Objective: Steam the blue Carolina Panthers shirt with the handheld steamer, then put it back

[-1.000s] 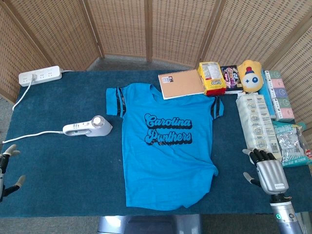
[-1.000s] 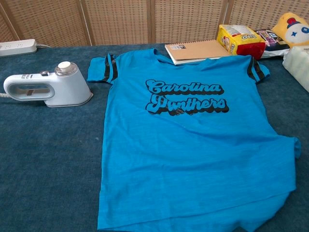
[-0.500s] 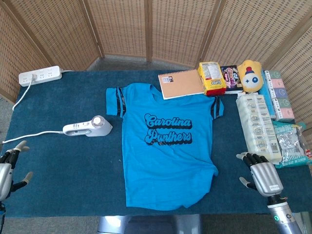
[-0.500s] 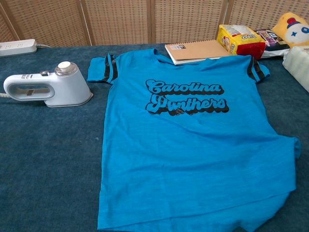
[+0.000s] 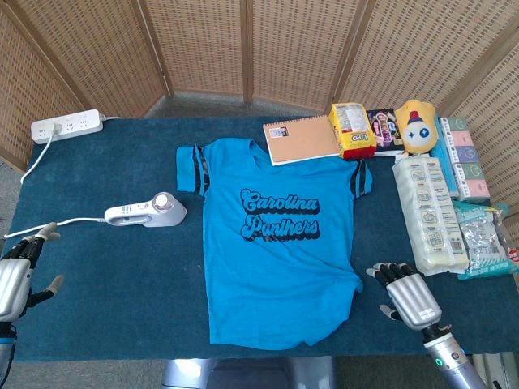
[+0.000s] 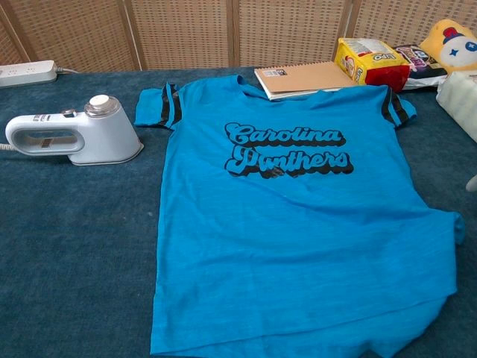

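Note:
The blue Carolina Panthers shirt (image 5: 280, 243) (image 6: 298, 216) lies flat, print up, in the middle of the dark blue table (image 5: 113, 284). The white handheld steamer (image 5: 146, 212) (image 6: 74, 138) rests on the table to the shirt's left, its cord trailing left. My left hand (image 5: 18, 275) hovers at the table's near left edge, fingers spread, holding nothing. My right hand (image 5: 409, 296) sits low near the shirt's lower right corner, fingers apart and empty; one fingertip (image 6: 471, 183) shows at the right edge of the chest view.
A white power strip (image 5: 66, 126) lies at the back left. A notebook (image 5: 304, 138), yellow snack bag (image 5: 351, 130), yellow plush toy (image 5: 417, 126) and several packets (image 5: 430, 211) crowd the back right and right side. Wicker screens (image 5: 243, 49) stand behind the table.
My right hand has moved left toward the shirt's lower right corner. My left hand has risen a little further into view along the left edge. The shirt and steamer have not moved.

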`<state>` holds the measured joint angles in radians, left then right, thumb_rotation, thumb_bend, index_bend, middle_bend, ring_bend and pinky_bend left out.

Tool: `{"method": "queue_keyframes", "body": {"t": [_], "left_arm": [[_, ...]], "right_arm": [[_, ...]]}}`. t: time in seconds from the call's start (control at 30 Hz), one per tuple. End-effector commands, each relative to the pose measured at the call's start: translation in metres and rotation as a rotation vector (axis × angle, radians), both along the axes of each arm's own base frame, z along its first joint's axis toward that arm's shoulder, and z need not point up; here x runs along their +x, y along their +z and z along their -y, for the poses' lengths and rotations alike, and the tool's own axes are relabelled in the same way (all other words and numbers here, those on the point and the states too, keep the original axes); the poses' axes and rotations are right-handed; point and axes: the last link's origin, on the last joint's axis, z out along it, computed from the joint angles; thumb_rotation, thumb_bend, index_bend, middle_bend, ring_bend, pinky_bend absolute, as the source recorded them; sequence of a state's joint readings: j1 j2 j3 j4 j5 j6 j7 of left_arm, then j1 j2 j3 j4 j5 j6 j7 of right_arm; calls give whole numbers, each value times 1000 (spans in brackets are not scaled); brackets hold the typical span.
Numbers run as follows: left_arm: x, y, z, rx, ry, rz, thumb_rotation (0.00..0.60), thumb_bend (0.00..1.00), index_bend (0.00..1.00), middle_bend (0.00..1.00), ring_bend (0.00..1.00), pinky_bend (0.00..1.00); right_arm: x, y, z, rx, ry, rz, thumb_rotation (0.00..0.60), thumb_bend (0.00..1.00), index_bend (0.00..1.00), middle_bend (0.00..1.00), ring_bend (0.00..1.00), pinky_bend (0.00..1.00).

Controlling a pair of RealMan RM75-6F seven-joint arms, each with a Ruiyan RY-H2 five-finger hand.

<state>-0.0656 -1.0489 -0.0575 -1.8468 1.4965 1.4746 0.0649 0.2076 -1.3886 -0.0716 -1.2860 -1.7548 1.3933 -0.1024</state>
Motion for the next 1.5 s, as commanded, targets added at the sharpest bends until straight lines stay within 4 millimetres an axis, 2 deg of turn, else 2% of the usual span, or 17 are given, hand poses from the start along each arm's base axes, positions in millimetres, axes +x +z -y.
{"method": "queue_keyframes", "body": {"t": [0.03, 0.37, 0.63, 1.03, 1.2, 1.37, 1.5], "left_arm": [[2, 0, 0, -2, -3, -2, 595, 273, 59, 257, 206, 322], [0, -2, 1, -7, 9, 9, 597, 273, 60, 256, 205, 322], [-5, -1, 2, -7, 15, 19, 599, 273, 60, 257, 206, 322], [-15, 0, 3, -8, 30, 44, 596, 273, 60, 257, 206, 322], [-20, -1, 2, -13, 39, 49, 597, 273, 60, 257, 206, 322], [-25, -2, 0, -21, 46, 48, 597, 273, 60, 257, 206, 322], [-27, -3, -6, -41, 43, 32, 596, 273, 60, 256, 206, 322]], "right_arm": [[-1, -5, 0, 7, 17, -11, 600, 165, 275, 297, 297, 330], [6, -18, 9, 28, 57, -13, 600, 162, 275, 297, 296, 320], [21, -33, 19, 57, 100, -23, 600, 162, 288, 297, 296, 318], [47, -54, 29, 114, 166, -47, 600, 160, 384, 331, 320, 327], [59, -59, 33, 112, 189, -48, 600, 172, 491, 403, 400, 401], [67, -66, 34, 115, 202, -53, 600, 201, 547, 456, 449, 473], [75, -73, 36, 117, 214, -45, 600, 244, 601, 509, 502, 583]]}}
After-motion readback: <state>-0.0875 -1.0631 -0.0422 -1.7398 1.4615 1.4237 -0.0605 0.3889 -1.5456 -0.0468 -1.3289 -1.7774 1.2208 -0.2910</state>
